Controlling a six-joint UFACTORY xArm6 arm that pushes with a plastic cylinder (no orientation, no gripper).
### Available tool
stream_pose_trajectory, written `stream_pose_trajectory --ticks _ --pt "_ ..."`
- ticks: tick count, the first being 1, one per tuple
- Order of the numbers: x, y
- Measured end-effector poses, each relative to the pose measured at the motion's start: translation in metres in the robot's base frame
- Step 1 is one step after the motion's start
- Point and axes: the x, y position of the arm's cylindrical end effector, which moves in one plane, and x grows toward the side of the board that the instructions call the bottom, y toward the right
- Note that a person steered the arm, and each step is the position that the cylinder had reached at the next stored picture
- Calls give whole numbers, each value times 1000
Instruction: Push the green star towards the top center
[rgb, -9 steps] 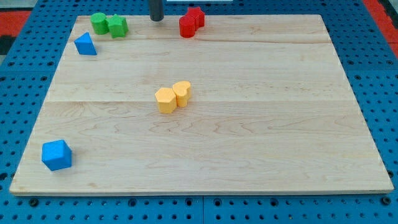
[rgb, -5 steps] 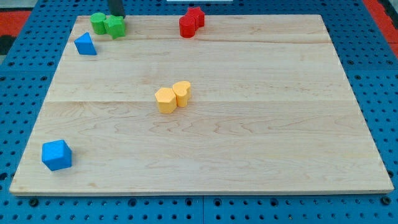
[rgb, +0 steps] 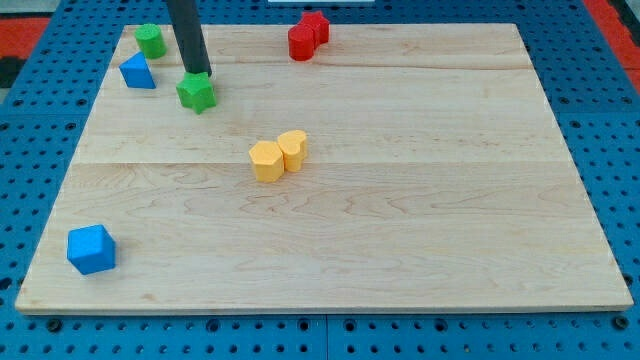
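The green star (rgb: 197, 93) lies on the wooden board (rgb: 400, 230) in the upper left part of the view. My tip (rgb: 199, 73) stands right at the star's top edge, touching or nearly touching it; the dark rod rises from there out of the view's top. A second green block, round in shape (rgb: 150, 40), sits apart near the top left corner, to the upper left of the star.
A blue triangular block (rgb: 137, 71) lies left of the star. Two red blocks (rgb: 308, 35) sit together at the top centre. Two yellow blocks (rgb: 277, 155) touch each other mid-board. A blue block (rgb: 91, 249) lies at the bottom left.
My tip moved left along the top edge, then down between the two green blocks. The green star slid down and slightly right, away from the round green block.
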Motion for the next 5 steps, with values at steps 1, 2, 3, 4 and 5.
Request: stream_pose_trajectory --ticks 1,2,3,4,5 --pt "0 -22" --pt "10 -34" --pt "41 -32" --pt "51 19" --pt "22 57"
